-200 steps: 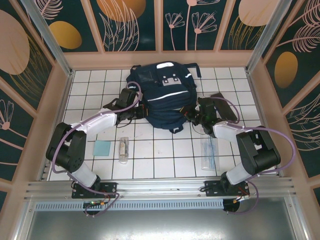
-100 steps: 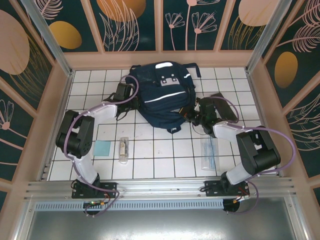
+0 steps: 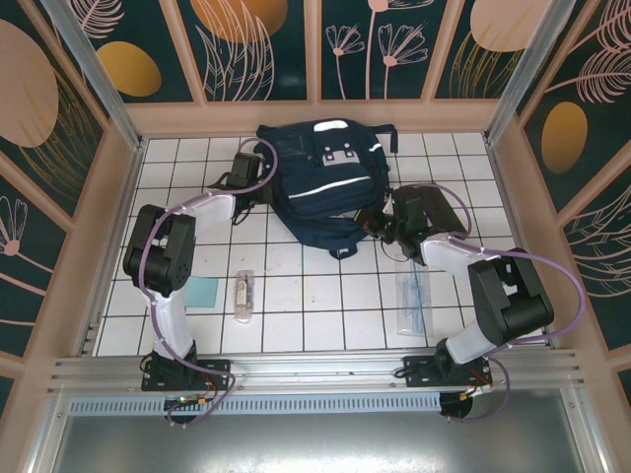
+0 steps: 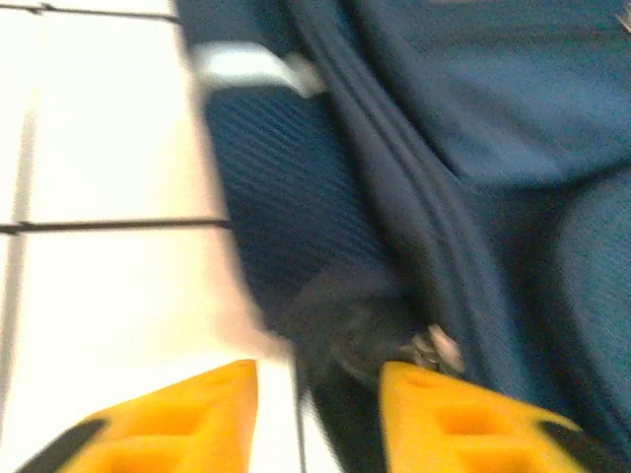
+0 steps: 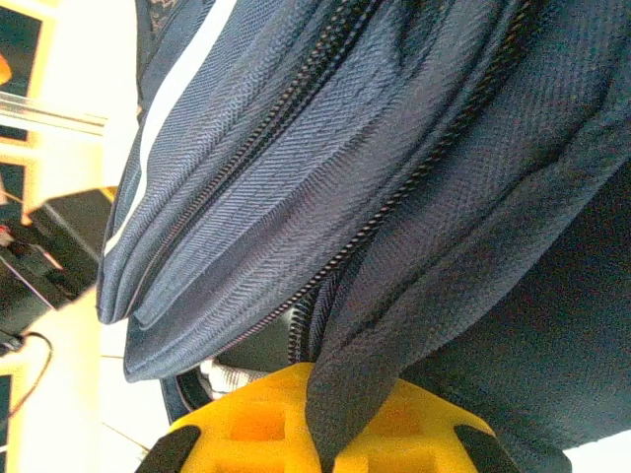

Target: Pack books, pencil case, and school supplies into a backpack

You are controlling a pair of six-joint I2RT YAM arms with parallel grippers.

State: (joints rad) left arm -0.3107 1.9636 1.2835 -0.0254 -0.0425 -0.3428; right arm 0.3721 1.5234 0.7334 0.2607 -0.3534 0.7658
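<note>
Shifted toward the far wall since a second ago, the backpack [image 3: 320,182] is seen lying at the far middle of the tiled worktop [image 3: 296,315]. The left arm [image 3: 197,212] is stretched farther out, and the left fingers [image 3: 254,182], clamped shut a moment before, are now spread. They are held at the backpack's left flank. In the left wrist view a gap is left between the yellow fingers [image 4: 197,419], and dark blurred fabric and a small metal zip pull [image 4: 441,347] are seen just ahead of one of them. Whether anything is touched there cannot be told.

On the opposite side, the right fingers [image 3: 383,225] are pressed together at the backpack's near right corner. In the right wrist view a fold of navy backpack fabric [image 5: 345,394] is pinched between them, below two zip lines.

Nearer the arms' bases, a pale-teal card [image 3: 202,292] and a clear tube packet [image 3: 244,295] are laid just beside each other on the left, well apart from the backpack. A long clear sleeve [image 3: 414,302] is laid on the right, near the right forearm.
</note>
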